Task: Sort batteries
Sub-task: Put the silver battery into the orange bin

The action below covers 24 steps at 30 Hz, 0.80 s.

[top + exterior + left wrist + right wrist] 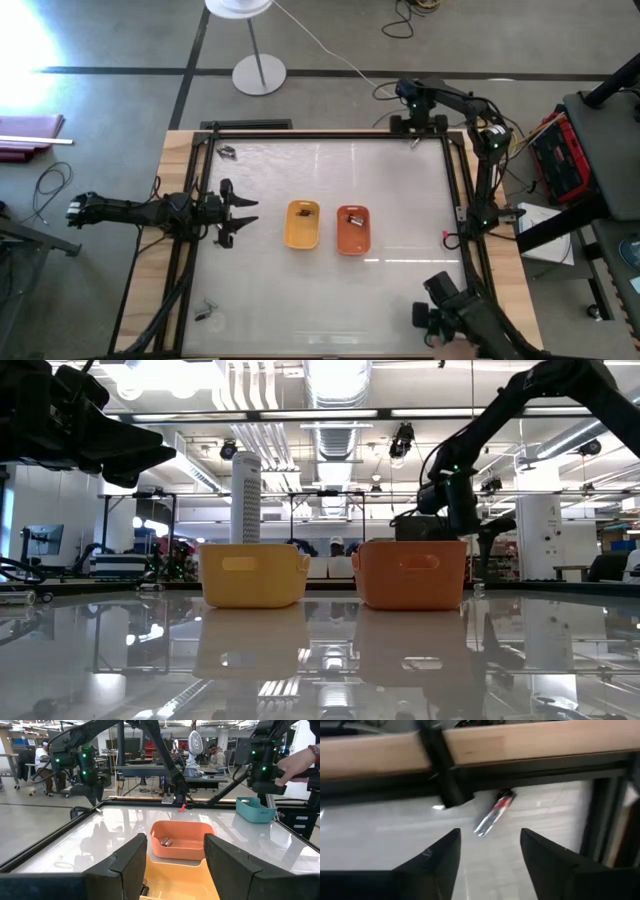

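High view: the right gripper [418, 143] is hovering at the bench's far edge, well beyond the orange tray [352, 229]; fingers too small to read here. A battery [416, 142] is lying just there, barely visible. The left gripper [238, 212] is waiting just beside the yellow tray [302, 224], fingers spread wide. More batteries [227, 153] are lying at the far left corner, others [206, 314] at the near left corner.

Low view: both trays are standing side by side; no battery is resolving.

Left wrist view: open fingers are framing the orange tray, which is holding batteries [165, 841].

Right wrist view: the silvery battery [493, 813], red-tipped, is lying ahead of the wide-open fingers, centred on the gap, long axis oblique to it. Judgement: right arm is nearer; wrist rotation looks needed before closing.
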### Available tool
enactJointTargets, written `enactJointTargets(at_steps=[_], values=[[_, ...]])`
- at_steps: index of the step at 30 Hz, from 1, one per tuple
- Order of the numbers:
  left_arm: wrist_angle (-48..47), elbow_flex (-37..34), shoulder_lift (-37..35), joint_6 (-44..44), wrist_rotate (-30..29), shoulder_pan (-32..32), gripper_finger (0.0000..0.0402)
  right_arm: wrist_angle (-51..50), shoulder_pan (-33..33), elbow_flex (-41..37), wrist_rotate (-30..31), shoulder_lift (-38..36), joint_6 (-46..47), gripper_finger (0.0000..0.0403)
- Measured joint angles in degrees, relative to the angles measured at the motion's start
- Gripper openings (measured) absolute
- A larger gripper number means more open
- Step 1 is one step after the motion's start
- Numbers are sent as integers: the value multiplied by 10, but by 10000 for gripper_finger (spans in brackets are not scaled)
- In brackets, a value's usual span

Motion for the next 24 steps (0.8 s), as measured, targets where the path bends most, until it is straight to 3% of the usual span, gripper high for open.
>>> enactJointTargets(at_steps=[10, 24], values=[[0, 0, 0, 0, 0, 0, 181, -2, -1, -1, -6, 33, 53, 114], [0, 0, 0, 0, 0, 0, 181, 1, -13, -1, 4, 51, 110, 102]])
